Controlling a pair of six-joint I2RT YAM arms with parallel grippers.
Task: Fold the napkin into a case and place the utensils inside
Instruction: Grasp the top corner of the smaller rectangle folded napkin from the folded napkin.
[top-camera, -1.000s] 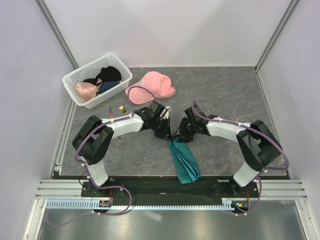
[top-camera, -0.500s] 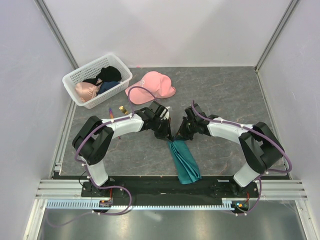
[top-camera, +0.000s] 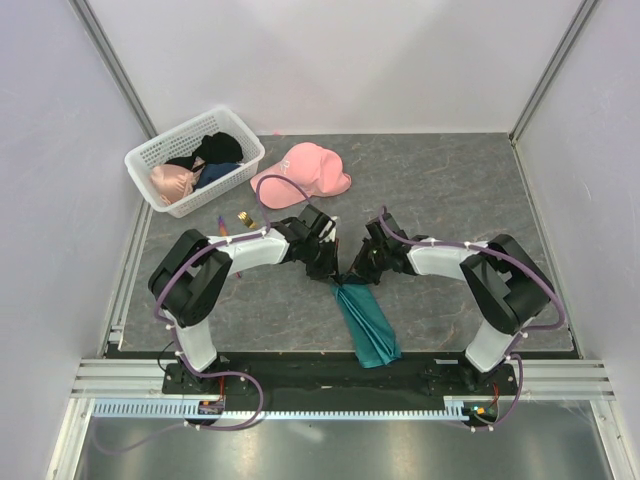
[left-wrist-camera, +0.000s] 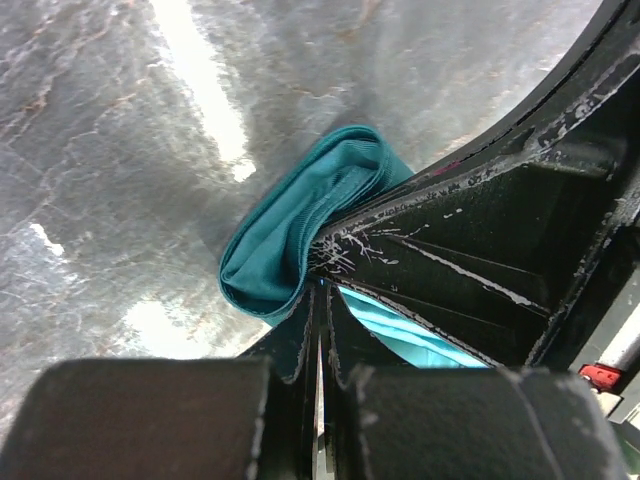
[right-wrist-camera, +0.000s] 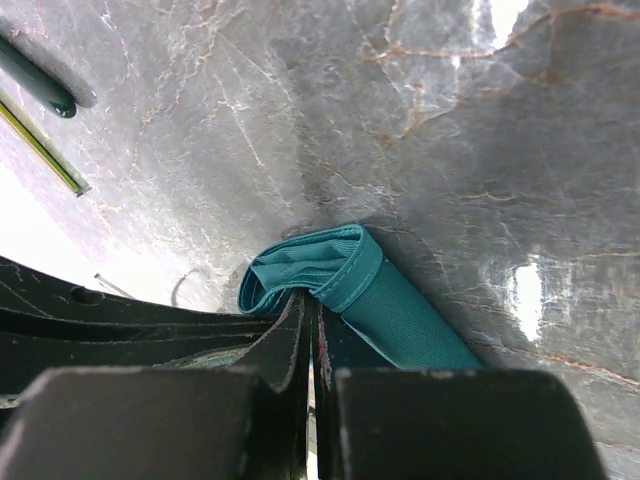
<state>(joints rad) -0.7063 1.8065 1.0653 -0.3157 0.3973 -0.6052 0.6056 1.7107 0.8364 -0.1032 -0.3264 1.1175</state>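
Away in the far left corner, the white basket (top-camera: 150, 152) holds a peach item (top-camera: 170, 182) and dark cloth pieces (top-camera: 212, 150). Meeting mid-tabletop (top-camera: 450, 190), the left arm (top-camera: 250, 250) and right arm (top-camera: 440, 258) keep their jaws clenched on the far end of the napkin (top-camera: 366, 322), a folded strip. The utensils (top-camera: 241, 216) lie beside the basket.
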